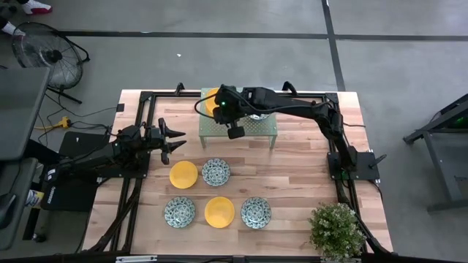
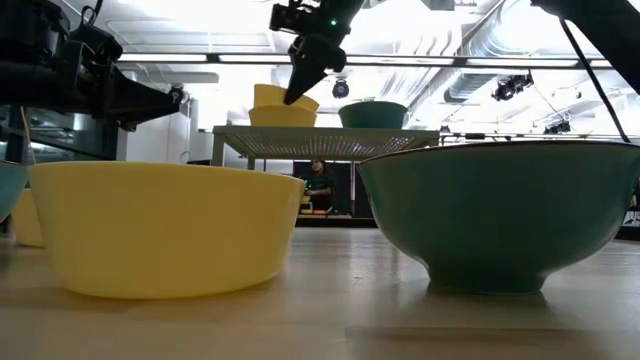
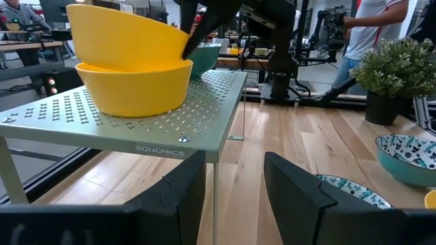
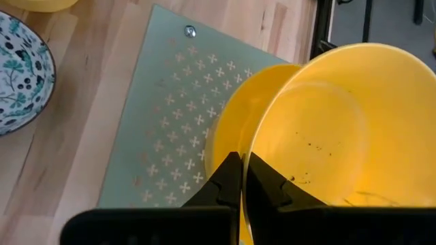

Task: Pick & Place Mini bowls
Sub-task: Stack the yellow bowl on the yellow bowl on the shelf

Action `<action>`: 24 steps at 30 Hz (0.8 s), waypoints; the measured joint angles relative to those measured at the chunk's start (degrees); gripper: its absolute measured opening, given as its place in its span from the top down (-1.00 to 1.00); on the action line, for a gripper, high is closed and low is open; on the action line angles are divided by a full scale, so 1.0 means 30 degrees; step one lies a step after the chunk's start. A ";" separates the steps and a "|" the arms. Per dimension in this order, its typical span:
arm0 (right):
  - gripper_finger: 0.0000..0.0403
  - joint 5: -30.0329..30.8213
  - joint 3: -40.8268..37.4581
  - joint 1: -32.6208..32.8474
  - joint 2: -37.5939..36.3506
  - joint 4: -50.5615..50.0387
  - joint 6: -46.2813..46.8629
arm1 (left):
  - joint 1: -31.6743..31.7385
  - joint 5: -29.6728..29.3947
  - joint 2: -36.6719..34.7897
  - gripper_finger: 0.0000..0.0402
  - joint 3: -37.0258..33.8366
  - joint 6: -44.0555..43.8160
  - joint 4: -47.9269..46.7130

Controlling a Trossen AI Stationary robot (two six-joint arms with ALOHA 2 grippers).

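Observation:
Two yellow mini bowls sit nested on the pale green perforated rack [image 1: 252,128] at the table's far middle. The upper yellow bowl [image 4: 340,129] lies tilted inside the lower yellow bowl [image 3: 133,88]. My right gripper [image 4: 245,178] reaches over the rack from the right and is shut on the upper bowl. A teal-sided mini bowl [image 2: 372,113] stands on the rack to the right of them. My left gripper [image 1: 174,139] waits open at the table's left, level, pointing at the rack. Several more mini bowls rest on the table nearer the front. My right gripper pinches the upper yellow bowl's rim [image 4: 251,158], one finger inside the bowl and one outside. The fingers [image 3: 195,33] slant down from above and from the table's right. The bowl is tilted, its underside inside the lower yellow bowl.
On the wood in front of the rack lie a yellow bowl [image 1: 183,174], a patterned bowl [image 1: 216,172], and a front row of a patterned bowl [image 1: 179,212], a yellow bowl [image 1: 219,212] and a patterned bowl [image 1: 256,212]. A potted plant [image 1: 336,230] stands front right.

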 joint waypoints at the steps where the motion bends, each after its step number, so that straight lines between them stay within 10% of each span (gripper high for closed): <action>1: 1.00 0.0003 0.0000 0.0000 0.0000 0.0007 0.0000 | -0.0005 0.0000 -0.0003 0.27 0.0000 -0.0003 0.0000; 24: 0.90 -0.0517 0.0000 0.0007 -0.0015 -0.0225 0.1140 | -0.0003 -0.0022 -0.0003 0.27 0.0000 -0.0001 0.0000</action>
